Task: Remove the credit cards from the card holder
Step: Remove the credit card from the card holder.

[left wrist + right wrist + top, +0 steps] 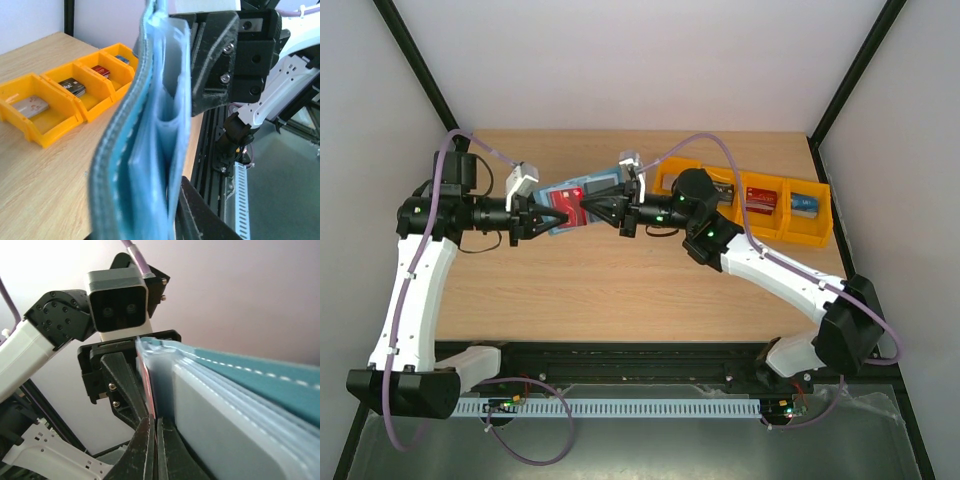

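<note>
From their bases at the near edge of the worktop (620, 290), both arms reach inward and meet over the far half, a little left of centre. Between them hangs the card holder (598, 183). It appears to be lifted off the wood and held roughly face-up, so that its pockets show from above.

The left gripper (546, 215) is clamped on the holder's left end. In its wrist view the teal cover and the paler pockets fill the foreground. That grip reads as an anchor: it stops the soft wallet from trailing along when something is drawn out of it.

Facing it, the right gripper (154, 435) has its fingers pressed together on the thin edge of a red card (148, 390), which lies against the pale pocket layers. The card is not yet free, and how much of it sits inside the pocket cannot be told. The next move probably calls for a straight pull along the pocket's slot. A sideways tug could bend the card or twist the holder out of the left fingers.

Farther off, along the far edge toward the right corner, stands a row of orange bins (800, 238). They hold credit cards laid one to a compartment, among them a grey card (30, 106), a black card (72, 86) and a blue card (122, 59). The task looks well along, with at least the pinched card left to take.
</note>
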